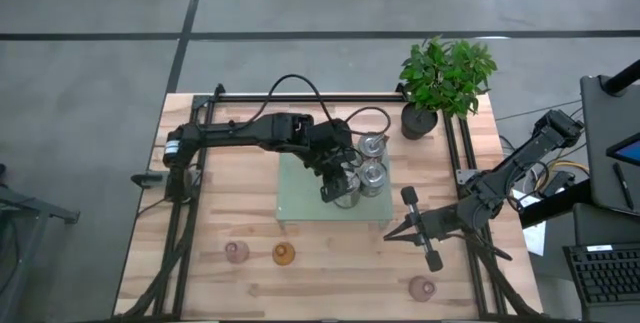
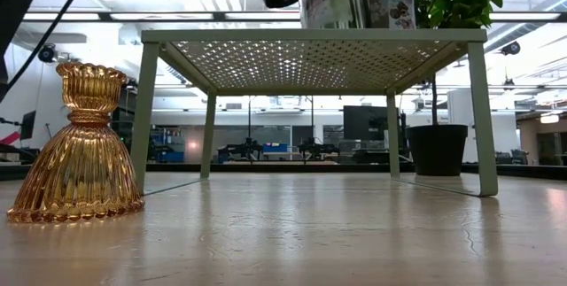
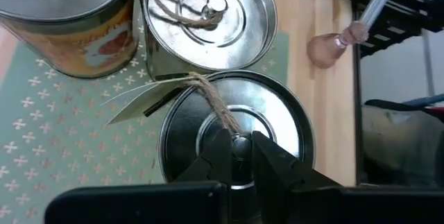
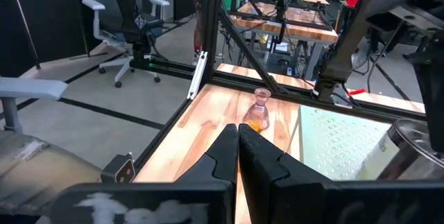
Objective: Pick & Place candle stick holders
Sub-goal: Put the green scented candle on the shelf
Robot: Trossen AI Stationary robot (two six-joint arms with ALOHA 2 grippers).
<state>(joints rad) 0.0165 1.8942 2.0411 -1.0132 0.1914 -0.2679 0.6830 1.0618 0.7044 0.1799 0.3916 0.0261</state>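
High view: left gripper (image 1: 335, 185) was over the green tray (image 1: 295, 203), down on one of three silvery tins (image 1: 372, 176) bunched at the tray's plant-side edge. Two pink holders (image 1: 236, 252) and an amber holder (image 1: 284, 254) stood on the bare surface (image 1: 220, 163), well apart from the tray. Right gripper (image 1: 410, 225) idled near the surface's right edge.

Low view: amber holder upright beside the tray leg; tins on top.

Left wrist view: gripper pinched the lid knob (image 3: 240, 146) of the nearest tin, likely to set it down.

Right wrist view: fingers (image 4: 229, 156) pressed together, empty.
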